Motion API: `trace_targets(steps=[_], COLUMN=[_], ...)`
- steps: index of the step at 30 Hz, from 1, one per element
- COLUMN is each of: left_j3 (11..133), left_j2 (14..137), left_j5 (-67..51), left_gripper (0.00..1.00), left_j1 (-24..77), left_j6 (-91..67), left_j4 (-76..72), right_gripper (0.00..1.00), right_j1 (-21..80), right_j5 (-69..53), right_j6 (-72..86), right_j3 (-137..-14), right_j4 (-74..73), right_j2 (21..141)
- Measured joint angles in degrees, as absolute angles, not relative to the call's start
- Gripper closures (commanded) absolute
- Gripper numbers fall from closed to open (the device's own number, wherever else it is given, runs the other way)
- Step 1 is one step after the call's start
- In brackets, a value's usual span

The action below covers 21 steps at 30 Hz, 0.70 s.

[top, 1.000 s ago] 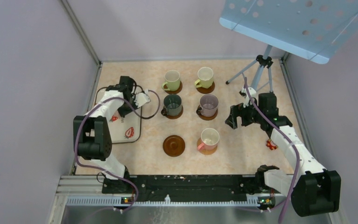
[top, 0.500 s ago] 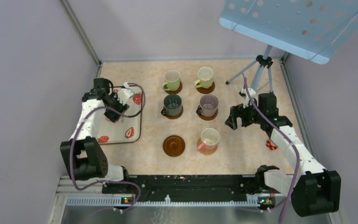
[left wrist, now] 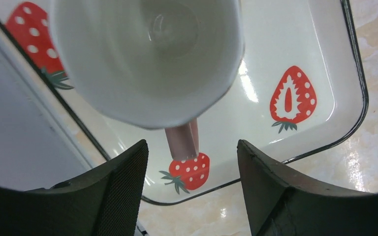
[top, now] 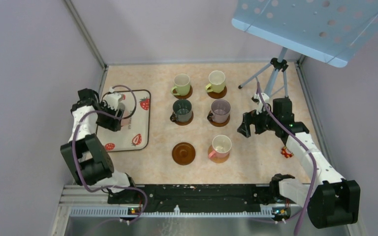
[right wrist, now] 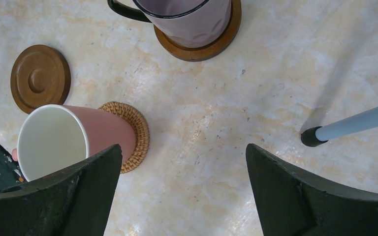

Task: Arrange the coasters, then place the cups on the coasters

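The marbled desk [top: 256, 162] carries everything. Beyond the right hand [right wrist: 184, 152] a pale blue perforated panel [top: 315, 24] sits on a tripod [top: 275, 73], and one tripod leg [right wrist: 354, 122] touches down ahead of that hand, off to one side. The white strawberry tray [left wrist: 300, 44] lies under the left hand [left wrist: 192, 150], whose fingers are spread apart with nothing pinched. Just past its fingertips a pale-lined cup [left wrist: 147, 59] stands on the tray, its pink handle [left wrist: 182, 142] pointing back toward the gap between the fingers. The right hand hovers over bare desk, fingers spread wide and empty. Just past one of its fingertips a pink cup [right wrist: 78, 137] stands on the woven tan coaster [right wrist: 137, 130]. Farther ahead the mauve cup [right wrist: 192, 14] sits on a brown coaster [right wrist: 216, 44]. Well beyond those, between the two hands, a dark grey-green cup [top: 182, 110], a light green cup [top: 181, 84] and a second light green cup [top: 216, 81] each rest on a brown disc of their own. The bare brown coaster [right wrist: 40, 77] lies just beside the pink cup, on the side away from the right hand.
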State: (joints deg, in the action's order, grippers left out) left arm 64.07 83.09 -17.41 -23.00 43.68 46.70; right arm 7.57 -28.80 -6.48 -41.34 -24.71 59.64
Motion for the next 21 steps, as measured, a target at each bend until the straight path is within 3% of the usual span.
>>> trace_targets(steps=[7, 13, 16, 21], left_j3=[64.36, 64.36, 64.47, 65.14], left_j2=[90.39, 90.70, 91.61, 92.20], left_j5=[-21.17, -23.20, -24.25, -26.22], left_gripper=[0.45, 0.80, 0.93, 1.00], left_j1=[-25.06, -25.08, -25.08, -25.08], left_j6=[45.10, 44.62, 44.40, 43.90], left_j4=[44.58, 39.75, 38.04, 38.39], right_gripper=[0.05, 0.05, 0.05, 0.05], right_j1=[7.57, 7.57, 7.57, 7.57], right_j5=[-28.77, -28.77, -28.75, -28.71], right_j6=[-6.81, -6.94, -6.94, -6.92], right_j3=[-41.34, -41.34, -41.34, -41.34], right_j4=[-24.97, -24.97, -24.97, -24.97], right_j2=[59.64, 59.64, 59.64, 59.64])
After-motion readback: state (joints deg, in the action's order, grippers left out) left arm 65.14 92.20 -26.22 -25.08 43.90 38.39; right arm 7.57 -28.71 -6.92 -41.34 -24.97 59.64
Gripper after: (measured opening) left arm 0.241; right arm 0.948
